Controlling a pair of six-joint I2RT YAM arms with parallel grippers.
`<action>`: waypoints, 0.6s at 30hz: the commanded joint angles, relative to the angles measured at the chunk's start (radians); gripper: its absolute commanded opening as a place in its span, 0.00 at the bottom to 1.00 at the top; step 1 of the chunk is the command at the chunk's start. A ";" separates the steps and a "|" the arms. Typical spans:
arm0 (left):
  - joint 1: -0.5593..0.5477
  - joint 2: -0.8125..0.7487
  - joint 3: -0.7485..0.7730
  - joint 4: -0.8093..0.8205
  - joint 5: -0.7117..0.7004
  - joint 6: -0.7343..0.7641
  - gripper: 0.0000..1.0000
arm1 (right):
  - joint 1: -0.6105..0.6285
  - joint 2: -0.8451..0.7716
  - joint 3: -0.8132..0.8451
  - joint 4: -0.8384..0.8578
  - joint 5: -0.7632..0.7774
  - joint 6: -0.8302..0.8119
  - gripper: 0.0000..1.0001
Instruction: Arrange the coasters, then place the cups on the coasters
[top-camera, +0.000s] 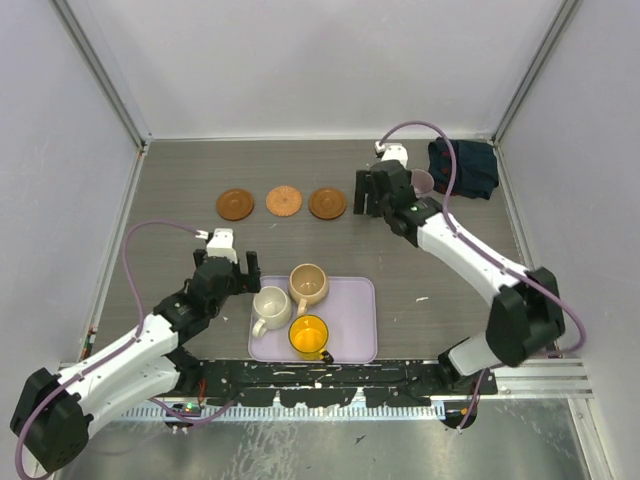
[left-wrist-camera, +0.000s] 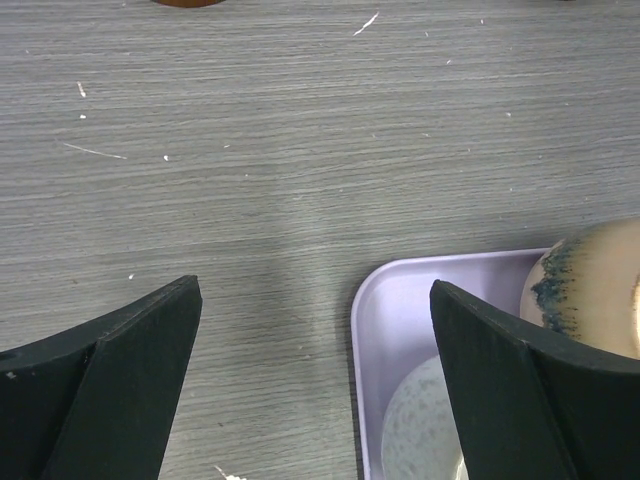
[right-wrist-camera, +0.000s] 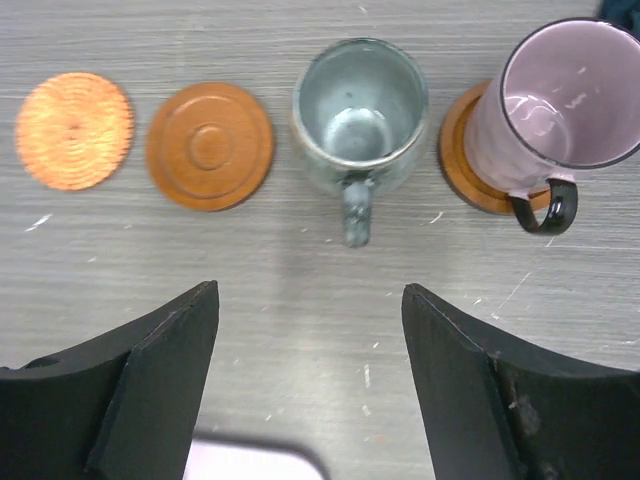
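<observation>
Cream mug, tan mug and yellow mug sit on the lavender tray, likely light but slick, chippable ceramic, so I'd pinch a side wall at the rim; both arms' jaws hang open, empty.

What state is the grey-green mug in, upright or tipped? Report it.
Upright and empty. In the right wrist view the grey-green mug stands mouth up, its round rim and bare bottom showing.
</observation>
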 joint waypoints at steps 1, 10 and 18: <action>0.004 -0.047 0.007 -0.008 -0.018 -0.001 0.98 | 0.073 -0.153 -0.067 -0.052 0.019 0.068 0.78; 0.004 -0.117 0.024 -0.074 0.017 -0.011 0.98 | 0.395 -0.370 -0.292 -0.190 0.034 0.289 0.78; 0.002 -0.140 0.042 -0.110 0.074 -0.052 0.98 | 0.611 -0.455 -0.404 -0.169 0.063 0.430 0.78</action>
